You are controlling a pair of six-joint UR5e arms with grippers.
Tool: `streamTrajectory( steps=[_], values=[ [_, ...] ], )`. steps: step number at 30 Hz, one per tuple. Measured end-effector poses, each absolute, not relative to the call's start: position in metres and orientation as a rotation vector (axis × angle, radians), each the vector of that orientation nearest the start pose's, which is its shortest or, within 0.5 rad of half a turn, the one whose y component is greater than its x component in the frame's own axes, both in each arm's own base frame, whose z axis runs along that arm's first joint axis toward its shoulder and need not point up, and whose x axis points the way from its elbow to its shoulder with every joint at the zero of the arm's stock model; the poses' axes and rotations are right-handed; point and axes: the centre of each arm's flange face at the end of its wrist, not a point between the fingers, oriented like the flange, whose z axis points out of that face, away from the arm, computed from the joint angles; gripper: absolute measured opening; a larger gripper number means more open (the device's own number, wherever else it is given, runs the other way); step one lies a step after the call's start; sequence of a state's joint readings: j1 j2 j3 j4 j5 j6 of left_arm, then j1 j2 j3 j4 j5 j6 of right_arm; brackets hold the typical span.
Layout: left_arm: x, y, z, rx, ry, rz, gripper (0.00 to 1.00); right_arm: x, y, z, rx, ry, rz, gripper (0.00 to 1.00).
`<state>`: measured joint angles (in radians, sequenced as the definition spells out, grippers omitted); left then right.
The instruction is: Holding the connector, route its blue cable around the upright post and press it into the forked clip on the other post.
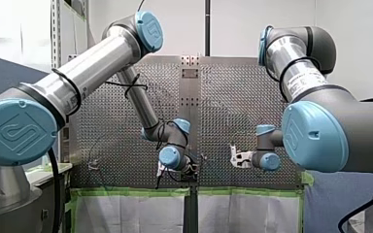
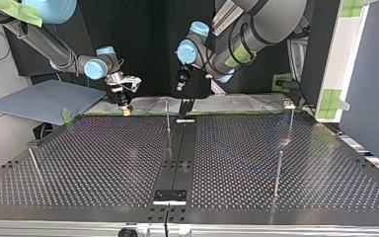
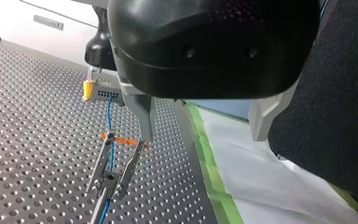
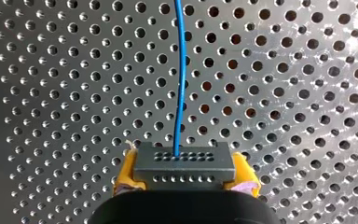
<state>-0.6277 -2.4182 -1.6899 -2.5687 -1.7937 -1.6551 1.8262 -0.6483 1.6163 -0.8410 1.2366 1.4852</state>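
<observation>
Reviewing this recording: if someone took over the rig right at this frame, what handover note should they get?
My right hand is shut on the connector, yellow pads on both sides; the blue cable leads straight ahead from it.
My left hand is open and empty, close to the forked clip.
Done: the cable passes between the clip's prongs; whether it is seated, I cannot tell.
Left: check the routing beyond the clip, which does not show, then probably press the cable down into the fork.

Blue cable (image 4: 181,70), grey connector (image 4: 184,162), silver perforated table (image 4: 290,100), green tape (image 3: 208,161)
</observation>
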Motion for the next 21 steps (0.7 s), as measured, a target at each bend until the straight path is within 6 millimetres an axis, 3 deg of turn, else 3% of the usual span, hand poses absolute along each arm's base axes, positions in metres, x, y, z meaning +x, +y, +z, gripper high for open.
streamTrajectory(
  steps=[10, 21],
  values=[
    [0.417, -0.434, -0.005, 0.350, 1.921, -0.200, 1.00, 0.323, -0.579, -0.015, 1.754, -0.884, 1.516, 0.00],
    [0.423, -0.432, 0.028, 0.307, 1.861, -0.103, 1.00, 0.324, -0.578, -0.016, 1.755, -0.883, 1.516, 0.00]
  ],
)
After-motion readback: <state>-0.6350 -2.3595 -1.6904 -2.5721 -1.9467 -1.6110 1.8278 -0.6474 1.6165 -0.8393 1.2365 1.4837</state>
